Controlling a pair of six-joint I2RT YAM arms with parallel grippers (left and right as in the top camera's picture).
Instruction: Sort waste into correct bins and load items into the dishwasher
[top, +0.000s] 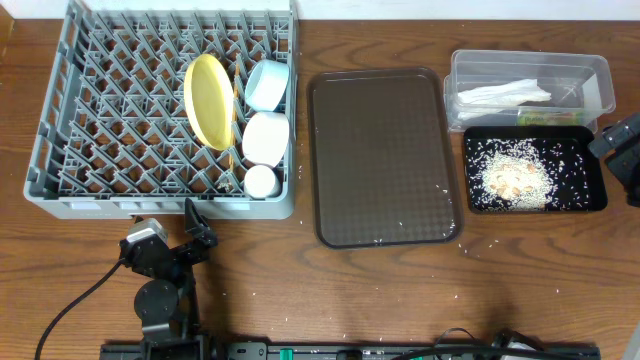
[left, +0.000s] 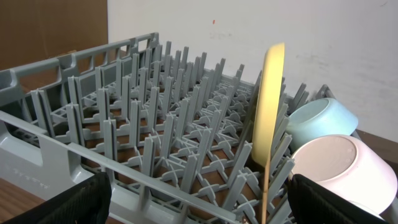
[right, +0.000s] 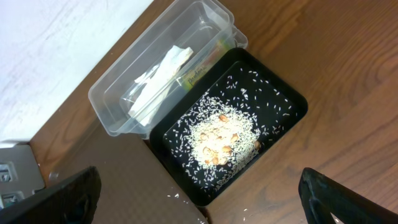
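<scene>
Left tool (left: 199, 198) and right tool (right: 199, 186) gape empty — plate (top: 209, 100) upright in the rack (top: 52, 150), rice (top: 515, 178) in the black tray (top: 592, 197).

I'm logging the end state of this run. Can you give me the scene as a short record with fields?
rack: yellow plate on edge, blue bowl, white bowl, white cup
brown tray: a few stray grains
clear tub: napkin, wrapper
black tray: rice and scraps
left gripper: open, facing the rack
right gripper: open, facing the bins
</scene>
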